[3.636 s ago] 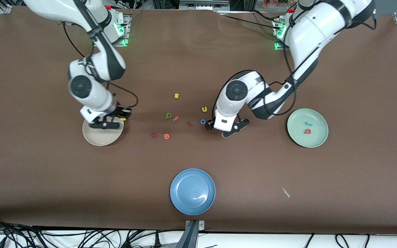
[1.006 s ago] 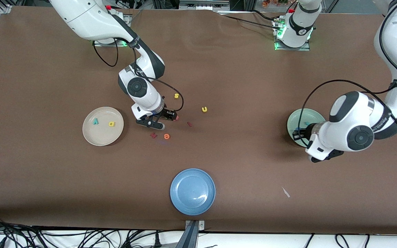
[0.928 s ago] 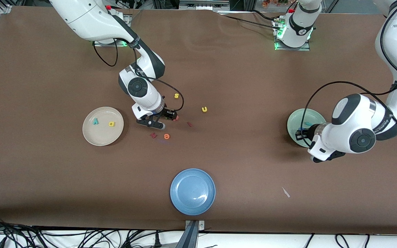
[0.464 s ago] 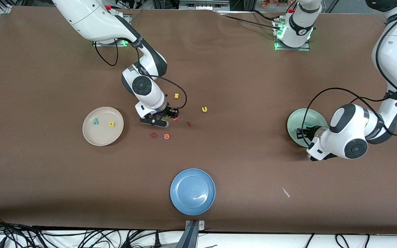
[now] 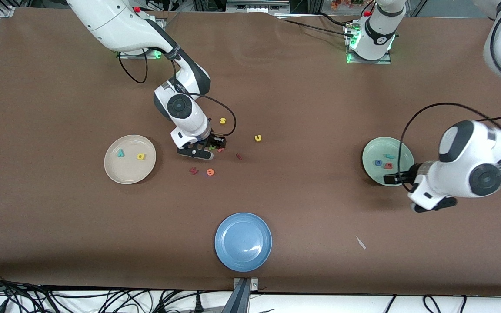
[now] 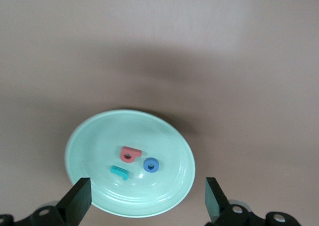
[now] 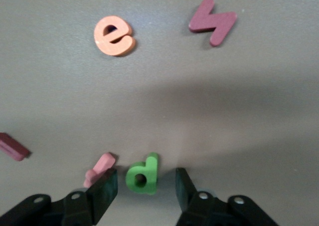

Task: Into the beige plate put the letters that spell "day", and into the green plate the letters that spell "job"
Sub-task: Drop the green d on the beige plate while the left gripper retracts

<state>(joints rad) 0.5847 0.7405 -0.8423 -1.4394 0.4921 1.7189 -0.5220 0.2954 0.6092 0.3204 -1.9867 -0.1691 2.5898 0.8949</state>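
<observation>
Nearest the front camera a round blue plate (image 5: 243, 241) lies unused on the brown desk (image 5: 59, 226). Farther from it, toward the left arm's end, the round pale mint-green plate (image 5: 388, 161) holds all three "job" letters: the teal foam hook-shaped j (image 6: 119, 172), the blue foam ring o (image 6: 151, 164) and the pinkish-red foam b (image 6: 129, 154). The left pincer (image 5: 393, 178) hangs over that plate's nearer rim, fingers spread wide and holding nothing; that word looks finished.

Toward the right arm's end, the round cream-beige plate (image 5: 130, 159) carries the teal foam y (image 5: 121, 152) and the yellow foam a (image 5: 141, 156). The step in hand is the last "day" letter: the right pincer (image 7: 145, 187) is down at the desk with its fingers set on either side of the small green foam d (image 7: 142, 173), not yet pinching it. A pink foam letter (image 7: 98, 168) lies just beside one finger, so the squeeze calls for care not to trap it too; then a lift and a carry to the beige plate.

An orange foam e (image 7: 114, 35), dark red pieces (image 7: 212, 21), a yellow foam s (image 5: 222, 121) and a yellow foam u (image 5: 258, 138) lie nearby. In the front view the right pincer hides most of the d, and which letter the pink piece is cannot be made out.
</observation>
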